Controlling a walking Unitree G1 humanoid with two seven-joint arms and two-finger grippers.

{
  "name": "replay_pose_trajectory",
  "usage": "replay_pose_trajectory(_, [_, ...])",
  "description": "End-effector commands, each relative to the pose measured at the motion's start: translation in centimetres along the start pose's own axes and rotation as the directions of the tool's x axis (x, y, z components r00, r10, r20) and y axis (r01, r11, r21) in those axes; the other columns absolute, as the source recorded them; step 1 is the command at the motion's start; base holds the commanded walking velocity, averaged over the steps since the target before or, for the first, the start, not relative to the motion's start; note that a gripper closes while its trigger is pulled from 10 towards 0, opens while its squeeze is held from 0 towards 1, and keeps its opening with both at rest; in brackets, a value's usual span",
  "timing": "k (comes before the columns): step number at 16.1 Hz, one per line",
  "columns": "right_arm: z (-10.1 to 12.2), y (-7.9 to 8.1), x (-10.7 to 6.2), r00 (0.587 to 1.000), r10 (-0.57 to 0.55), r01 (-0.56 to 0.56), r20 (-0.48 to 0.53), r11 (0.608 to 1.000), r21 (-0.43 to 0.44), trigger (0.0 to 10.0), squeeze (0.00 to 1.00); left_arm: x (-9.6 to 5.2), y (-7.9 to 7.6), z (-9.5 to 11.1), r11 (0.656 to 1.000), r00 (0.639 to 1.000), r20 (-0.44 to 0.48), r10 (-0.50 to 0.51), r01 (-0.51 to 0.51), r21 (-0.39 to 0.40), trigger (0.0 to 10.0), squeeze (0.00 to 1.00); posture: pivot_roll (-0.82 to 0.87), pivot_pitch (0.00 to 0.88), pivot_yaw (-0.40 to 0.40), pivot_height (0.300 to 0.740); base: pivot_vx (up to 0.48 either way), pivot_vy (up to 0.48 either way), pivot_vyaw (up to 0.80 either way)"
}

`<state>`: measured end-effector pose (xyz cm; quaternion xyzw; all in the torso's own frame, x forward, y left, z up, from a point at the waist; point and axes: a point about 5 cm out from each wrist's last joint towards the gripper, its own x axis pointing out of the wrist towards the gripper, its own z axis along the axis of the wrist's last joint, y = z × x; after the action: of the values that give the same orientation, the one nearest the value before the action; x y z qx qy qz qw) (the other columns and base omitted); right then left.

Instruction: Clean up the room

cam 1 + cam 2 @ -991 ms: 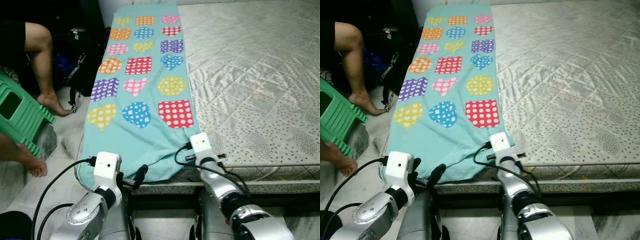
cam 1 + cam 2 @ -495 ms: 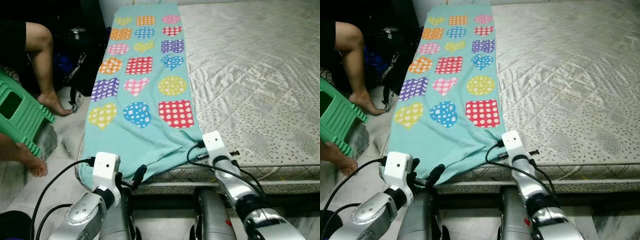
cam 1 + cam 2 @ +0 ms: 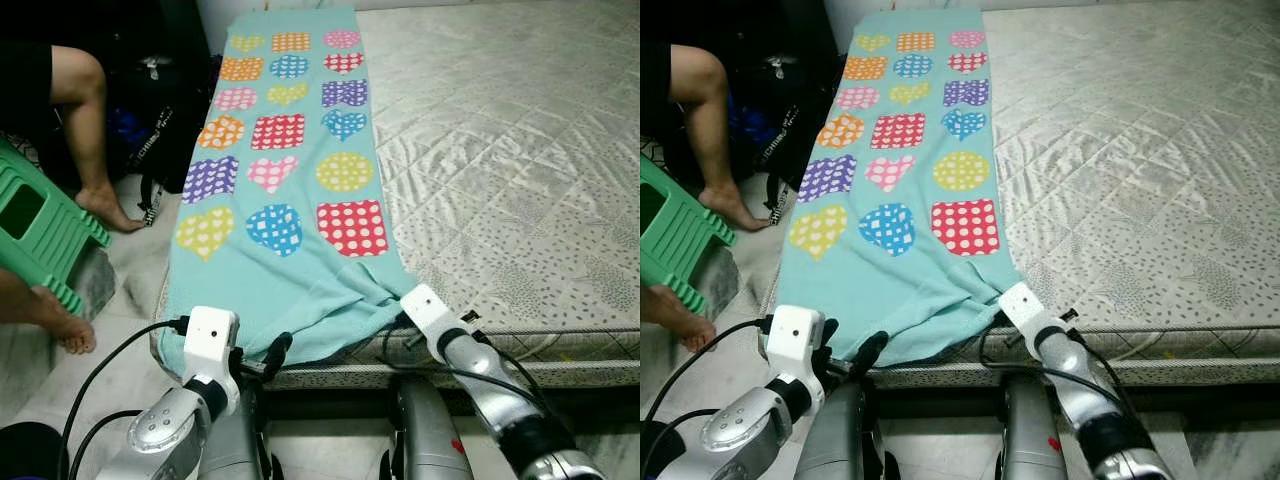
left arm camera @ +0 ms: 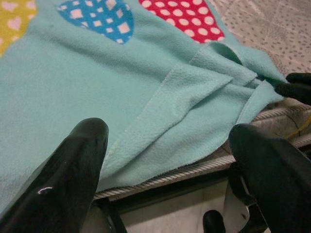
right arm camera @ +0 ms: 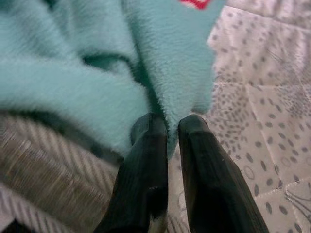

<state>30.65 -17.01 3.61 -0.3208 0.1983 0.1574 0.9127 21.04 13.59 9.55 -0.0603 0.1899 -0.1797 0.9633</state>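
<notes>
1. Mattress (image 3: 520, 150): the largest item. Bare, no sheet; grey-white quilted ticking with a fine dotted print and a corded seam along the near edge. It carries the blanket, so it is the work area here.
2. Blanket (image 3: 285, 150): laid lengthwise along the robot's-left side of the mattress, near end hanging a little over the front edge. Teal fleece with a nubby pile, stitched hem, three columns of polka-dot hearts, circles and squares. Mostly flat; the near right corner is bunched into folds where it is gripped. Soft and limp, so it is expected to drag and fold rather than slide as one piece.
3. Green stool (image 3: 40, 235): ribbed plastic, on the floor to the left of the bed, beside a seated person's bare legs (image 3: 90, 140). A dark bag (image 3: 155, 125) is wedged between the legs and the bed side.
4. Right claw (image 5: 170, 133): fingers pressed together on the blanket's near right corner, at the mattress front edge. A thin ridge of fleece is seen pinched between the two black fingers. Corner grip judged as the handle for folding or lifting the blanket off.
5. Left claw (image 4: 167, 150): spread wide, holding nothing, poised just off the front edge and facing the near hem. Judged as lined up for the opposite corner, so both corners are controlled together.
</notes>
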Motion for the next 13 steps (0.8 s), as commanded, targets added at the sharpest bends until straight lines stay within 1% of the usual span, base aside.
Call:
replay_pose_trajectory(1, [0.0, 0.2, -0.5, 0.999, 0.047, -0.047, 0.000, 0.997, -0.056, 10.0, 1.00, -0.2, 0.4, -0.3, 1.000, 1.000, -0.018, 0.008, -0.008, 0.002, 10.0, 0.00, 0.02, 0.097, 0.066, 0.570, 0.000, 0.000, 0.00])
replay_pose_trajectory(2, [-0.1, 0.0, -0.8, 0.999, 0.051, -0.051, -0.001, 0.995, -0.081, 10.0, 1.00, -0.2, 0.4, -0.3, 1.000, 1.000, -0.019, 0.008, -0.008, 0.002, 10.0, 0.00, 0.01, 0.098, 0.066, 0.570, 0.000, 0.000, 0.00])
replay_pose_trajectory(3, [0.4, -0.7, -1.2, 0.999, 0.034, -0.032, 0.032, 0.997, -0.072, 10.0, 1.00, -0.1, 0.4, -0.3, 1.000, 1.000, -0.019, 0.006, -0.006, 0.002, 10.0, 0.00, 0.01, 0.096, 0.067, 0.570, 0.000, 0.000, 0.00])
replay_pose_trajectory(5, [1.7, -1.4, -1.7, 0.995, 0.011, -0.017, 0.101, 0.998, 0.055, 10.0, 1.00, -0.2, 0.4, -0.1, 1.000, 1.000, -0.013, 0.005, -0.005, 0.001, 10.0, 0.00, 0.00, 0.094, 0.067, 0.570, 0.000, 0.000, 0.00])
replay_pose_trajectory(6, [2.5, -1.4, -2.0, 0.987, 0.023, -0.039, 0.157, 0.994, 0.106, 10.0, 1.00, -0.2, 0.4, -0.1, 1.000, 1.000, -0.011, 0.006, -0.006, 0.001, 10.0, 0.00, 0.00, 0.094, 0.067, 0.570, 0.000, 0.000, 0.00])
replay_pose_trajectory(7, [3.5, -0.9, -2.5, 0.970, 0.071, -0.119, 0.234, 0.973, 0.196, 10.0, 1.00, -0.2, 0.5, -0.1, 1.000, 1.000, -0.009, 0.008, -0.008, -0.001, 10.0, 0.00, 0.00, 0.092, 0.067, 0.570, 0.000, 0.000, 0.00])
replay_pose_trajectory(8, [3.8, -0.4, -3.0, 0.951, 0.119, -0.195, 0.284, 0.947, 0.257, 10.0, 1.00, -0.2, 0.5, -0.1, 1.000, 1.000, -0.007, 0.007, -0.007, -0.003, 10.0, 0.00, 0.00, 0.092, 0.067, 0.570, 0.000, 0.000, 0.00])
replay_pose_trajectory(9, [3.7, 0.3, -3.6, 0.934, 0.179, -0.262, 0.310, 0.932, 0.252, 10.0, 1.00, -0.1, 0.5, -0.1, 1.000, 1.000, -0.004, 0.002, -0.002, -0.006, 10.0, 0.00, -0.01, 0.091, 0.067, 0.570, 0.000, 0.000, 0.00])
replay_pose_trajectory(10, [3.6, 1.0, -3.9, 0.921, 0.223, -0.314, 0.320, 0.911, 0.268, 10.0, 1.00, 0.0, 0.4, -0.1, 1.000, 1.000, -0.003, -0.003, 0.003, -0.009, 10.0, 0.00, -0.01, 0.091, 0.067, 0.570, 0.000, 0.000, 0.00])
replay_pose_trajectory(11, [3.5, 1.9, -4.2, 0.908, 0.282, -0.371, 0.311, 0.885, 0.281, 10.0, 1.00, 0.1, 0.2, -0.1, 1.000, 1.000, -0.006, -0.011, 0.011, -0.012, 10.0, 0.00, -0.01, 0.091, 0.067, 0.570, 0.000, 0.000, 0.00])
replay_pose_trajectory(12, [3.4, 2.8, -4.3, 0.896, 0.337, -0.414, 0.288, 0.871, 0.266, 10.0, 1.00, 0.2, 0.1, -0.1, 1.000, 1.000, -0.010, -0.019, 0.019, -0.012, 10.0, 0.00, -0.01, 0.092, 0.072, 0.570, 0.000, 0.000, 0.00])
replay_pose_trajectory(13, [3.3, 3.2, -4.3, 0.890, 0.361, -0.431, 0.277, 0.866, 0.256, 10.0, 1.00, 0.2, 0.1, -0.1, 1.000, 1.000, -0.010, -0.022, 0.022, -0.012, 10.0, 0.00, -0.01, 0.093, 0.076, 0.570, 0.000, 0.000, 0.00])
